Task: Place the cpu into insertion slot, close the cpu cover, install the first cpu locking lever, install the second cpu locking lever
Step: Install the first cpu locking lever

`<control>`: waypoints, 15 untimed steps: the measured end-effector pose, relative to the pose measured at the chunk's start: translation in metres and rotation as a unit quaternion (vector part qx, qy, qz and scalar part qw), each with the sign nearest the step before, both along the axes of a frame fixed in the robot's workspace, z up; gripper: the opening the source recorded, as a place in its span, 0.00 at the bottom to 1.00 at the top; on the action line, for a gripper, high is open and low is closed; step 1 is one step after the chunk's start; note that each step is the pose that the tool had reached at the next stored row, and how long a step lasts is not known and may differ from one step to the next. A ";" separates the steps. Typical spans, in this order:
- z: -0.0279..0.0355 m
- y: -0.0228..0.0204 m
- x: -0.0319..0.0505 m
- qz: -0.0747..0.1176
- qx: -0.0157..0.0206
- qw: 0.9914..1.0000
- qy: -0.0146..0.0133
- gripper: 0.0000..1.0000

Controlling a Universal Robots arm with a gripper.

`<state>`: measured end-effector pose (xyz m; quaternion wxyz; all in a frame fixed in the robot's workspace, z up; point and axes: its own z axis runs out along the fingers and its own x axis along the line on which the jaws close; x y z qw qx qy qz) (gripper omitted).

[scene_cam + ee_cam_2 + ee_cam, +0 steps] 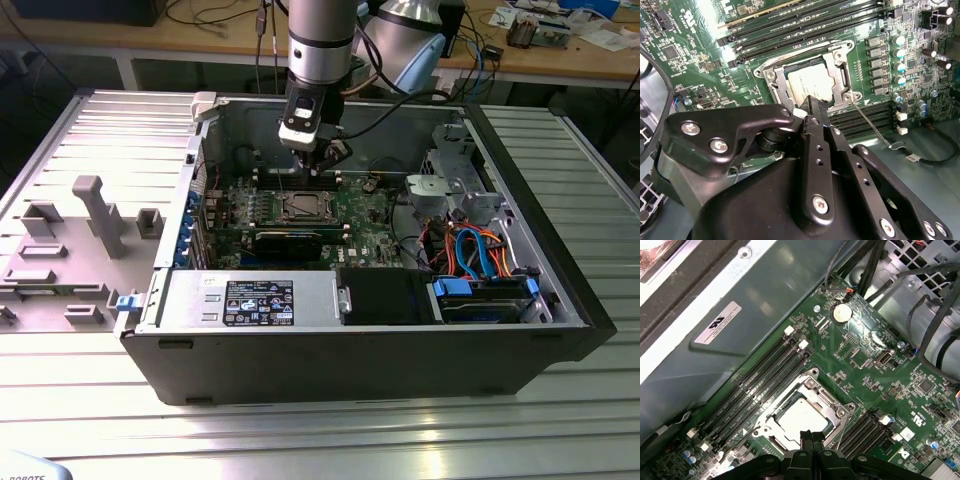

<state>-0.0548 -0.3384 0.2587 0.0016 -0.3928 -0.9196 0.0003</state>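
Cpu (800, 416) sits in the insertion slot (300, 207), cpu cover (838, 412) down around it. Gripper (807, 435) hovers at the slot's edge, jaws pinched together and empty. Lever stage, I judge: the loose locking lever (871, 126) needs pressing home.

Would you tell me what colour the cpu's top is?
Silver-grey; the cpu shows best in the first wrist view.

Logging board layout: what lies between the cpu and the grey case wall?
In the first wrist view, the cpu cover's rim, then a row of long black memory slots, lie between the cpu and the case wall.
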 end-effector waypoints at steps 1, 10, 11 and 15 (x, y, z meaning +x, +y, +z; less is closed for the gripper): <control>0.0000 0.0000 0.0000 0.000 0.000 1.000 0.000 0.11; 0.0000 0.0000 0.0000 0.022 0.000 1.000 0.000 0.11; 0.0000 0.0000 0.0000 0.030 0.000 1.000 0.000 0.11; 0.0000 0.0000 0.0000 0.071 0.000 0.997 0.000 0.11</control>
